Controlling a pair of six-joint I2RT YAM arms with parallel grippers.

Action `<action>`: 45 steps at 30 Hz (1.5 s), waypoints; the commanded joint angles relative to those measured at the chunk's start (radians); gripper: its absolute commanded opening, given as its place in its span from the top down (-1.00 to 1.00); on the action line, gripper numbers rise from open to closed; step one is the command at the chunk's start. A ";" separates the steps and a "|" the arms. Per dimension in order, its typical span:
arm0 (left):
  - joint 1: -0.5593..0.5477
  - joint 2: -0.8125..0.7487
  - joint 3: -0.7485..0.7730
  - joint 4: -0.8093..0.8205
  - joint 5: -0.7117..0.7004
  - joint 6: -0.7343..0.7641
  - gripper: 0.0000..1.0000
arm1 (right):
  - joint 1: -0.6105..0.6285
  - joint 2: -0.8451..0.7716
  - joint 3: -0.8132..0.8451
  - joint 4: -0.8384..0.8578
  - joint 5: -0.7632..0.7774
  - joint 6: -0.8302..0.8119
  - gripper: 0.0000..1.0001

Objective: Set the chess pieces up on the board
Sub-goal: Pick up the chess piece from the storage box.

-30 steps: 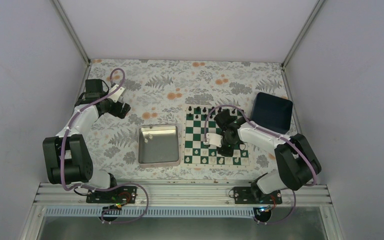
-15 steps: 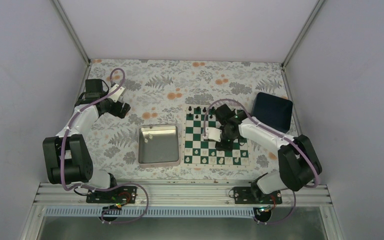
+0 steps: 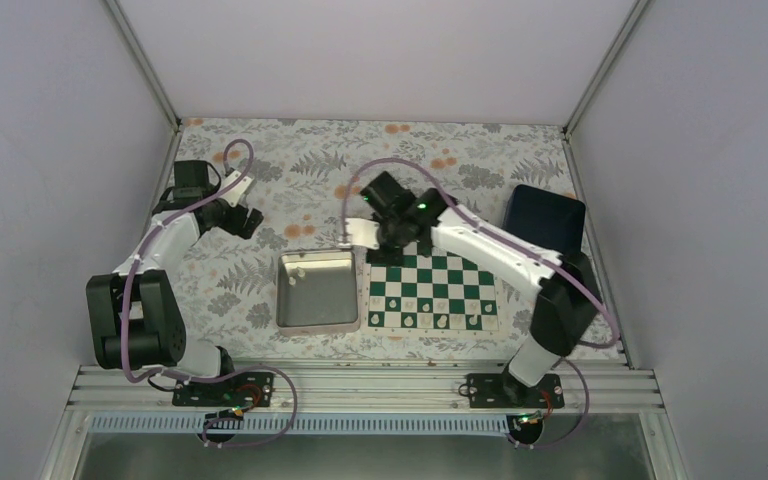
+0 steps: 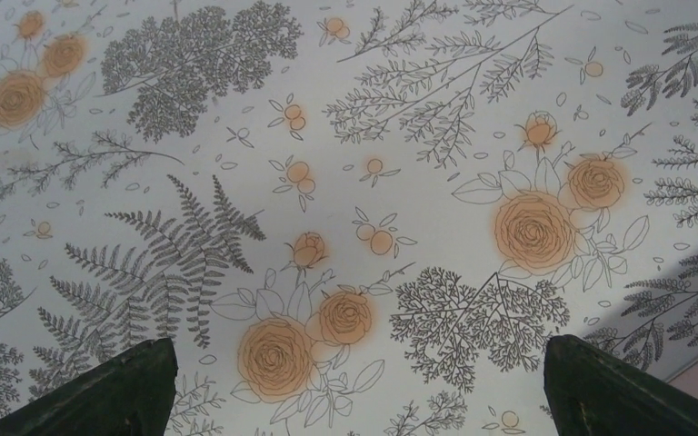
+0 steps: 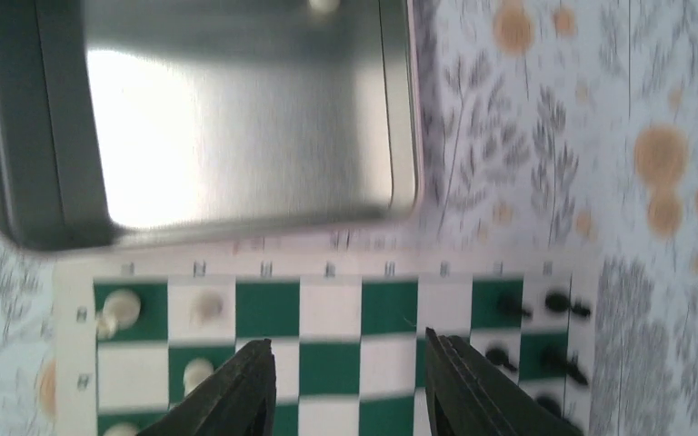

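A green-and-white board (image 3: 447,290) lies on the floral worktop (image 3: 310,170) beside a metal tray (image 3: 318,326), with chess pieces (image 3: 441,321) along its edges. The right gripper (image 5: 345,345) hovers over its far left corner, fingers apart. The left gripper (image 4: 356,345) hangs wide apart above the worktop.

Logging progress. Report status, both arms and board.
Left gripper open, empty, over tablecloth. Right gripper open, empty, above board beside tray. Chess pieces partly set; two white pieces in tray. Nothing blocking.
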 commanded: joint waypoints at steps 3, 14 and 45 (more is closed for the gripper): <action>-0.006 -0.046 -0.022 0.025 -0.001 -0.009 -1.00 | 0.092 0.238 0.201 0.045 0.007 0.052 0.12; -0.008 -0.065 -0.040 0.044 0.023 -0.011 -1.00 | 0.178 0.522 0.425 0.112 -0.020 0.065 0.09; -0.009 -0.063 -0.060 0.053 0.085 0.000 -1.00 | 0.218 0.727 0.582 0.134 0.026 0.064 0.15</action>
